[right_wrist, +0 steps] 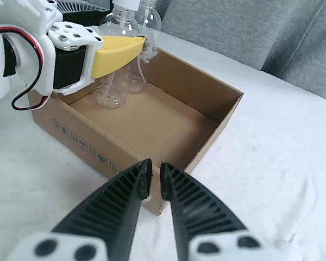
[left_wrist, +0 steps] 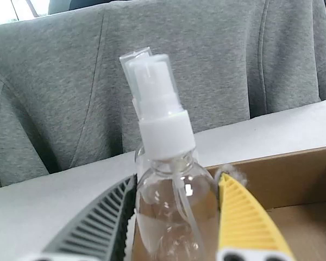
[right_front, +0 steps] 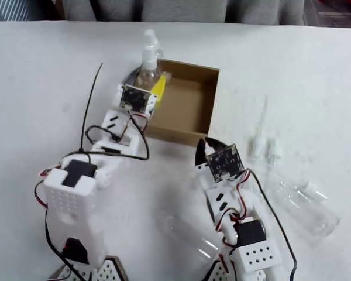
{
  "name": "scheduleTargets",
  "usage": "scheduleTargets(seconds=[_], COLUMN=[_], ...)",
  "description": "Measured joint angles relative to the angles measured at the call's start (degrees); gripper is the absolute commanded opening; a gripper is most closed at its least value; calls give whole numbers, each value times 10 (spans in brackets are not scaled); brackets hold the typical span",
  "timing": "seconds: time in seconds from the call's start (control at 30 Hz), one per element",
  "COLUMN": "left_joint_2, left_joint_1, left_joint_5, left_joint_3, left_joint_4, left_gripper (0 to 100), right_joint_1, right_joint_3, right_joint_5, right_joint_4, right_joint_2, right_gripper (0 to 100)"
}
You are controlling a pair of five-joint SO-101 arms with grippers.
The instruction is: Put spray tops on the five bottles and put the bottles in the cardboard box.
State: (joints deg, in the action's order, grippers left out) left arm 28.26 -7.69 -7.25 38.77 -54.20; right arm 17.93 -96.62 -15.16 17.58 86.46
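Gripping a bottle [left_wrist: 165, 212] between its grey and yellow fingers, the left end effector [right_front: 146, 82] holds it upright at the 10 o'clock corner of the box [right_front: 184, 108]. A white spray top [left_wrist: 163, 125] is on the bottle's neck.

The right wrist view shows the bottle's base low inside the box, with a second bottle [right_wrist: 146, 22] just behind it; I cannot tell whether that one stands inside. The rest of the box floor is bare cardboard.

The left wrist view shows the thin tube [left_wrist: 182, 206] running down inside the held bottle.

The right end effector [right_wrist: 151, 168] hangs at the box's 5 o'clock corner, jaws narrow and nearly touching, with nothing between them.

The high view shows the table [right_front: 316, 76] with two loose tops [right_front: 266, 146] at the box's 4 o'clock, two clear bottles [right_front: 307, 213] lying beyond them, and another [right_front: 187, 234] at 6 o'clock.
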Motion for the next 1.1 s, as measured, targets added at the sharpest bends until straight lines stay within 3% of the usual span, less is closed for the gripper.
scheduleTargets(seconds=[0.6,0.87,1.1], left_joint_2=[-1,-2,-1], left_joint_1=[5,19,33], left_joint_5=[0,30,59], left_joint_3=[32,46,53], left_joint_4=[-48,-52,-48], left_gripper=[26,247,260], right_joint_1=[0,0,0], right_joint_3=[0,0,0], right_joint_5=[0,0,0], right_joint_4=[0,0,0], right_joint_2=[0,0,0], right_gripper=[15,15,15])
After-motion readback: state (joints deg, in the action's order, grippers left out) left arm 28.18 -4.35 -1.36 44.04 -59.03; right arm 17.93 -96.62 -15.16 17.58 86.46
